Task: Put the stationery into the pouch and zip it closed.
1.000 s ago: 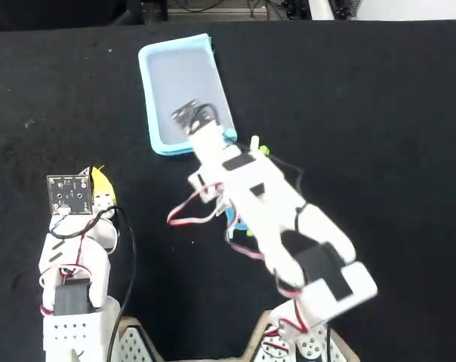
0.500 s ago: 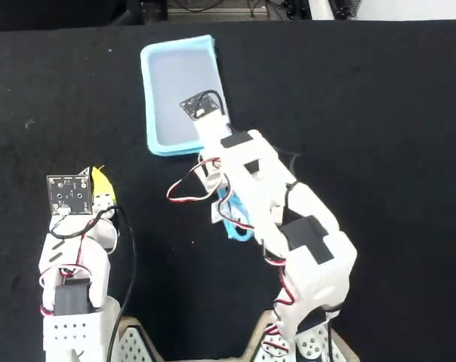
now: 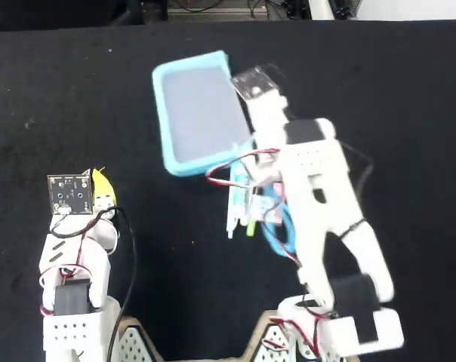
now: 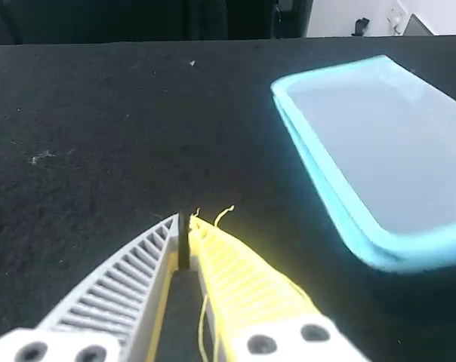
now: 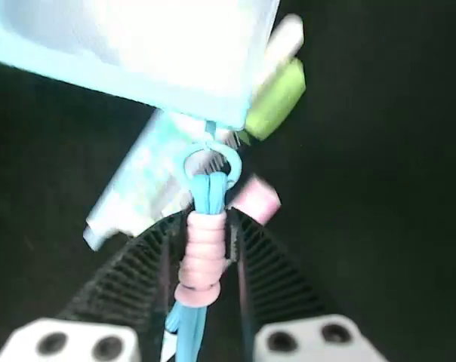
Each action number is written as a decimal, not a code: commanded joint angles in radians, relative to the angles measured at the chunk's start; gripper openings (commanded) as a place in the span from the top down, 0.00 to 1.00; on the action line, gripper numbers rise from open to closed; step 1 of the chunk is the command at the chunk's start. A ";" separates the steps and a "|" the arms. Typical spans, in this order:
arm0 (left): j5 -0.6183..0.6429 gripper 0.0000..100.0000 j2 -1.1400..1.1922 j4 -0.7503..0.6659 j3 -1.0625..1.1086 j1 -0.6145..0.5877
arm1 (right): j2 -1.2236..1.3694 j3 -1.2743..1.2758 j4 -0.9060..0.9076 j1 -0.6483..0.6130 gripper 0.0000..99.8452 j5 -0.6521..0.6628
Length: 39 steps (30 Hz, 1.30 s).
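The light blue pouch [image 3: 201,113] is tilted, partly lifted by its strap, at the middle back of the table, also seen as the pouch [image 4: 379,143] ahead of the left arm. Beside its near corner lie pens and a green marker [image 3: 239,205]. In the right wrist view, my right gripper [image 5: 207,219] is shut on the blue zipper strap with pink beads [image 5: 204,253], which is ringed to the pouch [image 5: 137,38] corner. A green marker [image 5: 277,94], a pink eraser [image 5: 254,197] and a patterned blue pen [image 5: 137,181] lie just past it. My left gripper [image 4: 186,222] is shut on nothing, at the near left [image 3: 101,183].
Black cloth covers the table [image 3: 62,90]. The right arm's white body [image 3: 318,196] stretches over the stationery from the near edge to beside the pouch. Red and black wires [image 3: 277,226] hang under it. Open cloth lies to the left and far right.
The right arm swung right and rose a little. The pouch slid and turned to the right with it. The pens now show beside the pouch's near corner. The left arm stayed still.
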 commanded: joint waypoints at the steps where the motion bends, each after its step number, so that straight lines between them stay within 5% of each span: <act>1: 0.002 0.97 -0.002 0.002 0.024 0.001 | -0.073 0.082 0.020 0.112 0.99 0.155; 8: 0.002 0.97 -0.002 0.003 0.024 -0.001 | -0.071 0.199 0.017 0.311 0.99 0.382; 14: 0.002 0.97 -0.002 0.002 0.024 -0.001 | -0.071 0.223 0.020 0.275 0.93 0.384; 24: 0.002 0.97 -0.002 0.002 0.024 -0.002 | -0.070 0.260 -0.169 0.144 0.85 0.117; 39: 0.002 0.97 -0.002 0.002 0.024 -0.002 | -0.079 0.453 -0.439 0.147 0.91 -0.018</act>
